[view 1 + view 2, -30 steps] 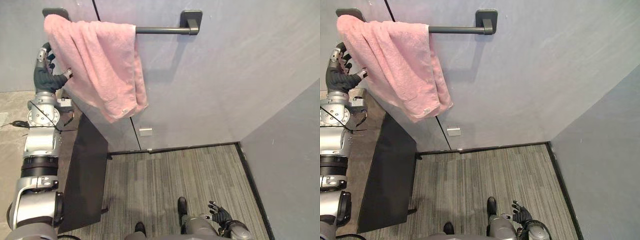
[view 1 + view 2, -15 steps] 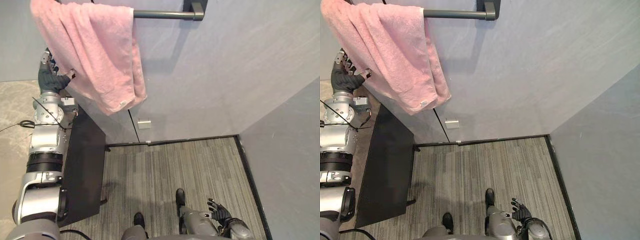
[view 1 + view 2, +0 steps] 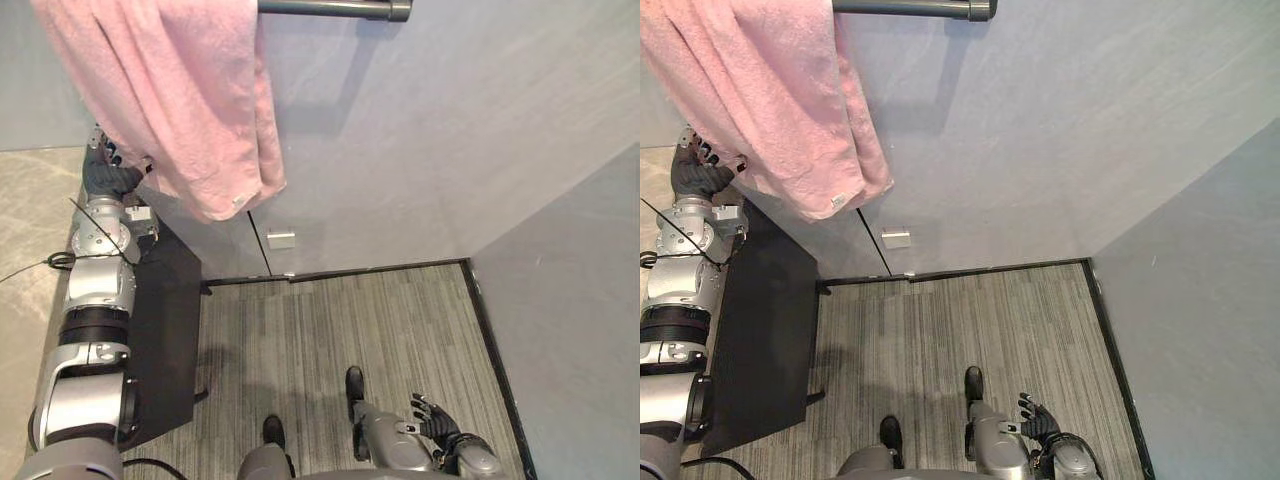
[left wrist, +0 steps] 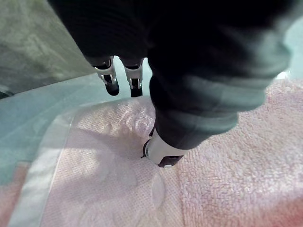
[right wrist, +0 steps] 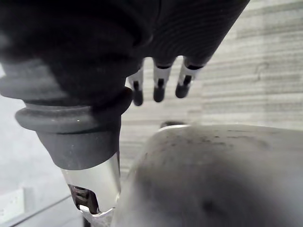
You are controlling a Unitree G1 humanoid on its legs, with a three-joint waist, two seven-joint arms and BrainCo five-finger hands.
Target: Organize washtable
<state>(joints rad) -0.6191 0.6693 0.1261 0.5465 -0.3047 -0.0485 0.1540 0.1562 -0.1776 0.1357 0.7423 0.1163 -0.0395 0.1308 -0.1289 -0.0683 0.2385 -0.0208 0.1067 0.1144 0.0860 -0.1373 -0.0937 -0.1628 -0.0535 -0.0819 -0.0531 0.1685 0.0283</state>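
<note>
My left hand is at the lower edge of the pink towel, which hangs over the dark rail. The thumb rests on the cloth and the fingers seem straight and unclenched. My right hand hangs loose and empty. If the thumb snags the cloth, the lopsided towel could slide off the rail. The towel's small tag is too small to read.

Pink towel, dark rail (grey striped floor).
</note>
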